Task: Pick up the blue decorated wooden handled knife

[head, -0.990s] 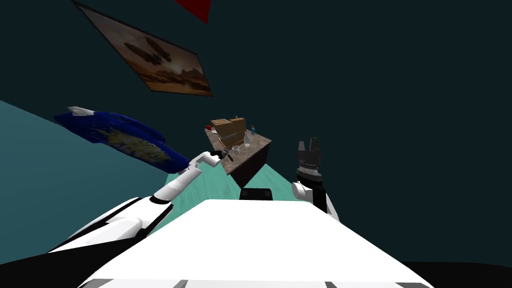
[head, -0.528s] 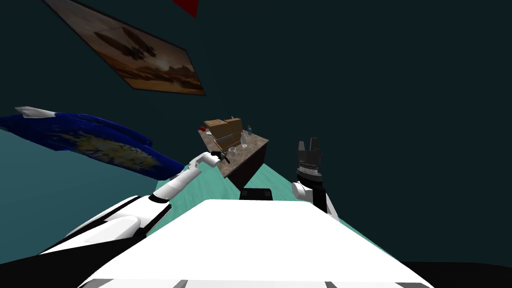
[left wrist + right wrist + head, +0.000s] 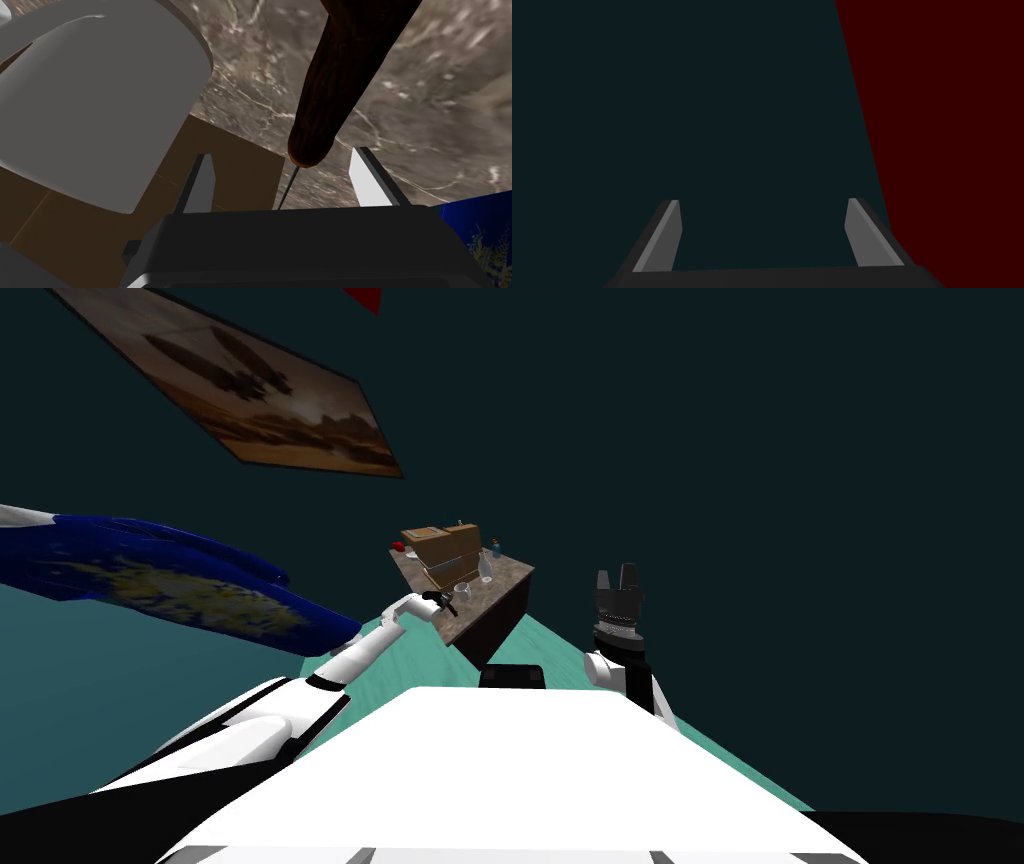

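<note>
- Right gripper: raised beside the chest, well apart from the table. Fingers spread, nothing between them.
- Left gripper: at the table's near edge. Fingers wide apart, holding nothing.
- Knife: dark wooden handle over the table top. Its rounded end is just ahead of the fingertips, off-centre, away from the pot. The thin dark line running back toward the gripper body is probably the blade.
- Brown box: beyond the pot-side finger.
- Grey pot: stands on the table, near that finger.
- Table: marbled brown top.
- Boxes: far end of the table.
- Handling note: centre on the handle and advance until both fingers straddle its thick part. Then close, keeping clear of the pot.
</note>
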{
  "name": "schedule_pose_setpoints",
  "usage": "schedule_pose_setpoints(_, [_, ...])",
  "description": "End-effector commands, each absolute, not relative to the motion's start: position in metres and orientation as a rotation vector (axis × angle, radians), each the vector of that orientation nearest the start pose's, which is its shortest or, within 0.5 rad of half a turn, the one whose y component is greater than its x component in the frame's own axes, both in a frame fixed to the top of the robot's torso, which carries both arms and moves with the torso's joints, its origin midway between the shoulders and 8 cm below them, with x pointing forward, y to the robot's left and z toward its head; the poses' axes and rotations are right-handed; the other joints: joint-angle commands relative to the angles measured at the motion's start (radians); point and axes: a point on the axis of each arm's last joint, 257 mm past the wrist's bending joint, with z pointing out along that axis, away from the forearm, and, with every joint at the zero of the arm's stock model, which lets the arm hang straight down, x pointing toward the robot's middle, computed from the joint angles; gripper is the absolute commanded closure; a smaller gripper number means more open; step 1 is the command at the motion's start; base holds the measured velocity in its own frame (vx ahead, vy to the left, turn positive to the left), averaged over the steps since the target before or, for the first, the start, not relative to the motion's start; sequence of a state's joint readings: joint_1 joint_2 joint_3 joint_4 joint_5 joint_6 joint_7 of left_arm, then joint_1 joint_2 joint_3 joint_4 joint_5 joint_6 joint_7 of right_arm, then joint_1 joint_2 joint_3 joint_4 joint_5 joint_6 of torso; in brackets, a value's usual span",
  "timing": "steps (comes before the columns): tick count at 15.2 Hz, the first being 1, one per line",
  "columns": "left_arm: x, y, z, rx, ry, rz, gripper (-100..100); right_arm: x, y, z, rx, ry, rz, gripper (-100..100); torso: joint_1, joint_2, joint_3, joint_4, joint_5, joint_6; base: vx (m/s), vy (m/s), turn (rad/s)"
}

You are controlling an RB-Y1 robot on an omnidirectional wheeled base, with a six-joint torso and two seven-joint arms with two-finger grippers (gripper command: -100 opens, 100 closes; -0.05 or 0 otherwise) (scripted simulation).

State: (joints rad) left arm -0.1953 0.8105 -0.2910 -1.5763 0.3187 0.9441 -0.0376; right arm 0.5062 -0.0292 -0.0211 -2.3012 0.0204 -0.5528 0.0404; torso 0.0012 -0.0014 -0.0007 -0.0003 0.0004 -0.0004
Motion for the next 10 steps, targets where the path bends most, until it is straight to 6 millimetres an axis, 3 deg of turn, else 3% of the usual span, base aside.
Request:
schedule_pose_setpoints(1, [0.498, 0.424, -0.320, -1.234, 2.041, -0.192, 100, 0.330, -0.277, 0.042, 0.550, 0.609, 1.246, 0, 0.000, 0.000, 0.000, 0.000, 0.000, 0.000, -0.004, 0.003, 0.020])
schedule_pose_setpoints(10, [0.494, 0.414, -0.312, -1.214, 2.058, -0.201, 100, 0.330, -0.277, 0.042, 0.550, 0.609, 1.246, 0, -0.004, -0.001, -0.001, 0.000, 0.000, 0.001, 0.006, -0.010, 0.052])
